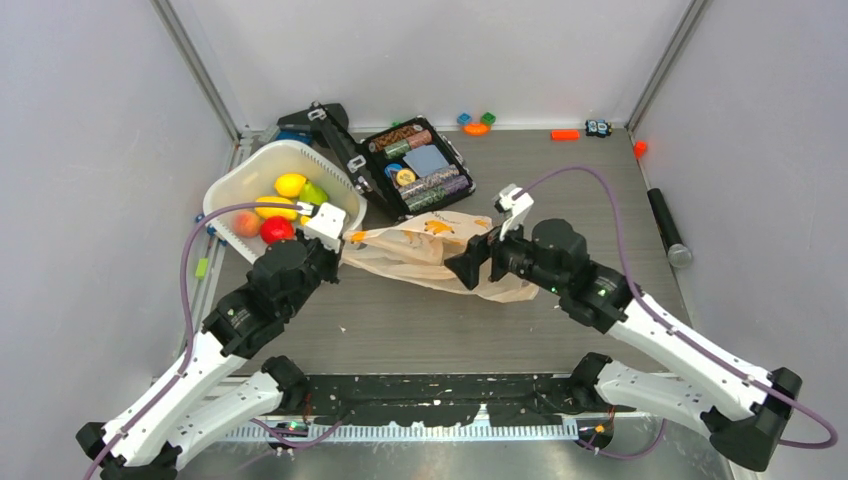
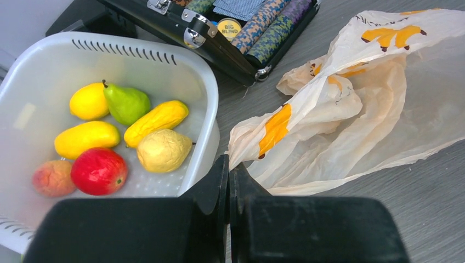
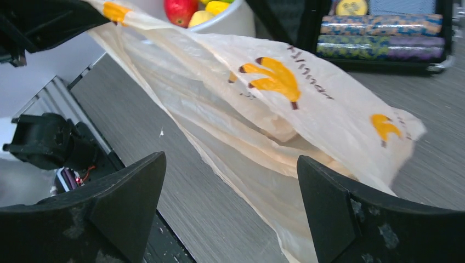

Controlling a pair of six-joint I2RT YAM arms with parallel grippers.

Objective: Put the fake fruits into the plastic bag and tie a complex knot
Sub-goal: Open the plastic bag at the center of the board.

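Grey wood-grain table (image 1: 420,330). Plastic bag (image 1: 430,245) lies crumpled mid-table, pale peach with orange-yellow prints. White tub (image 1: 232,188) sits rear-left, just left of the bag. Open black chip case (image 1: 418,165) is behind the bag and close beside the tub; can't tell if they touch.

Left gripper (image 2: 228,164): jaws closed, pinching the bag's left corner right next to the tub wall. That corner is raised off the table and the film slopes down from it.

Right gripper (image 3: 230,159): jaws spread wide, straddling the bag's right part, with film running between them unclamped.

Fake fruits (image 2: 86,138) are all in the tub: four yellow ones, green pear (image 2: 127,103), red apple (image 2: 98,171) and a peach-coloured one (image 2: 52,178) touching the apple.
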